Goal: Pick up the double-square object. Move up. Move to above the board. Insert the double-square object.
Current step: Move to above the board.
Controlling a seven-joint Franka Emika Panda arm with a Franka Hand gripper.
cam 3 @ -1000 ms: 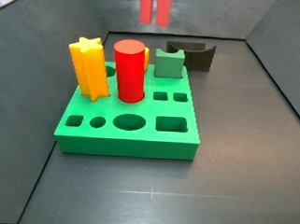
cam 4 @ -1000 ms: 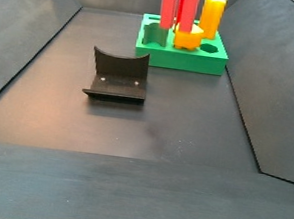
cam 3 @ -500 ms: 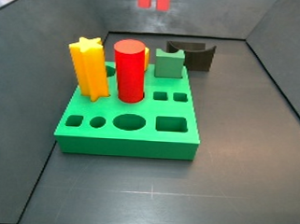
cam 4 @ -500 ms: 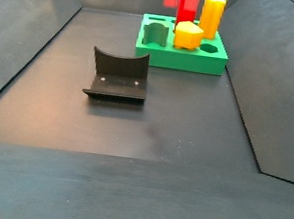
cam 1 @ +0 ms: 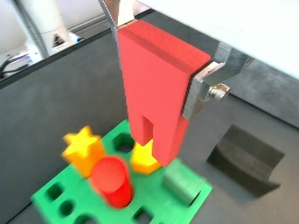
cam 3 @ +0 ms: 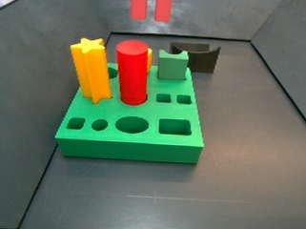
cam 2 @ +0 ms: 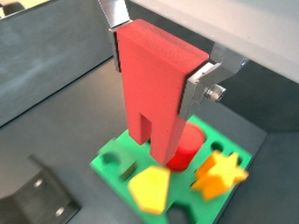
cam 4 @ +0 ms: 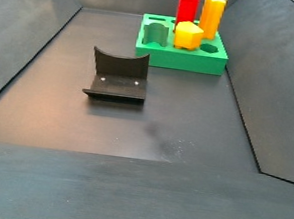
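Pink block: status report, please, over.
Hand shut on pink block, high above the board. Block upright, legs down, not inserted. Red cylinder and yellow star stand in the board.

Gripper (cam 1: 163, 74) holding the salmon-pink notched block (cam 1: 158, 96) hangs well clear above the bright green board (cam 3: 130, 125); tall red cylinder (cam 3: 132, 72) and yellow star prism (cam 3: 90, 70) crowd it.

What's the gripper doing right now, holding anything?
Gripper: shut on the double-square object, held upright above the board.
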